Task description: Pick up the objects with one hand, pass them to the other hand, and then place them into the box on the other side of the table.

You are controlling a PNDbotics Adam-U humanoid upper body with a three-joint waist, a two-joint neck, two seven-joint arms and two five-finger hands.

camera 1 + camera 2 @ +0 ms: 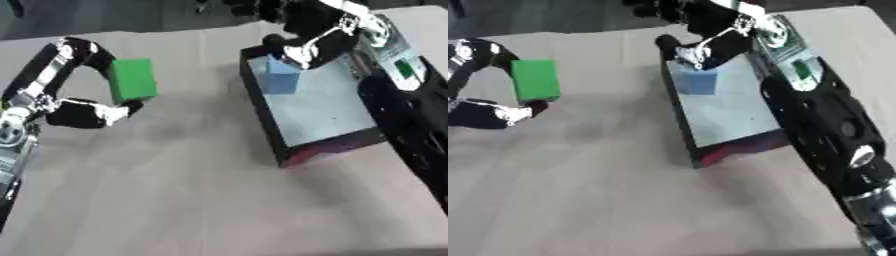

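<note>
Table (201, 200) bare up front | left hand (83, 112) pinches rigid, light-looking green block (133, 79) by opposite edges | right hand (306, 42) hovers open over blue block (282, 76) in box (262, 115)

A beige table (192, 190) carries a black-walled box (262, 107) with a pale floor. The box sits toward the table's right far side. The rest of the surface left of the box is plain beige.

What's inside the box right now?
A blue block stands in the box at its far end, beneath the right hand. The hand and arm hide the far right corner.
</note>
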